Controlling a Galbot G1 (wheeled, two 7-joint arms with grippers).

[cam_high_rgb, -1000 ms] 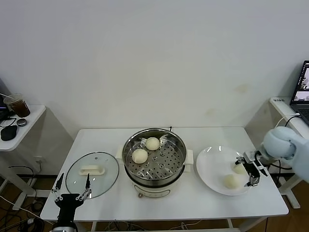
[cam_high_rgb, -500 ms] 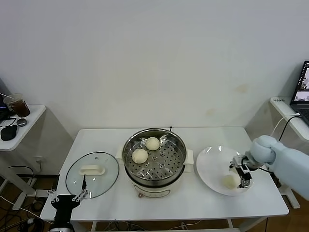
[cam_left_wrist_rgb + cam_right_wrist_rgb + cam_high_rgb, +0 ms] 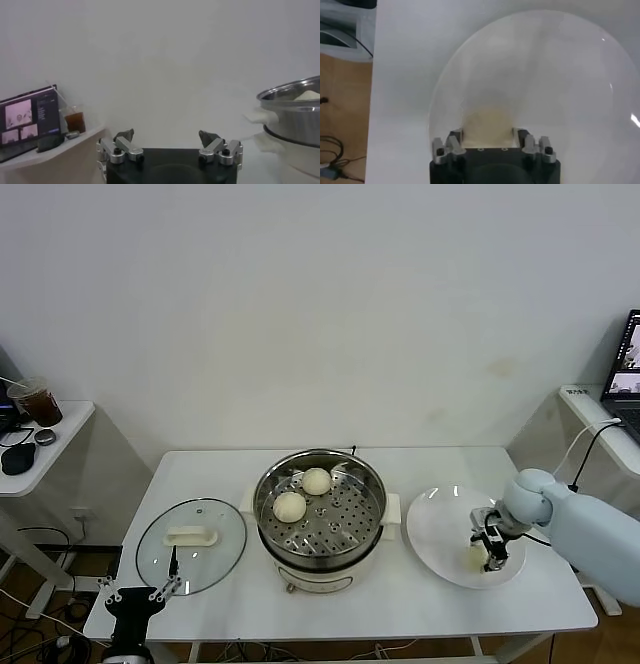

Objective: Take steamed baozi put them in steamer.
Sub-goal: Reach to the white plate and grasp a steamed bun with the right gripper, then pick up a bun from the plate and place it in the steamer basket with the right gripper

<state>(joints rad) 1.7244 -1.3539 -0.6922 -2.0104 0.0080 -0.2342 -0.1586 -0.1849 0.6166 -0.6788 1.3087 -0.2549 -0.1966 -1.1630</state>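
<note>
- White table (image 3: 330,609) carries everything, reaching from the left gripper's side across to the right gripper's.
- Steel steamer (image 3: 320,514) stands mid-table, well to the left of the right gripper (image 3: 489,550); two steamed baozi (image 3: 290,506) (image 3: 317,481) lie on its perforated tray.
- Glass lid (image 3: 191,532) lies flat just ahead of the left gripper (image 3: 139,589), which hangs idle at the table's near left corner, fingers spread wide with nothing between them (the steamer's wall shows off to one side in its wrist view).
- White plate (image 3: 445,534) sits directly under the right gripper.
- One baozi (image 3: 488,122) on that plate lies between the right gripper's fingers (image 3: 453,142), which flank it closely; whether they press it yet cannot be told.
</note>
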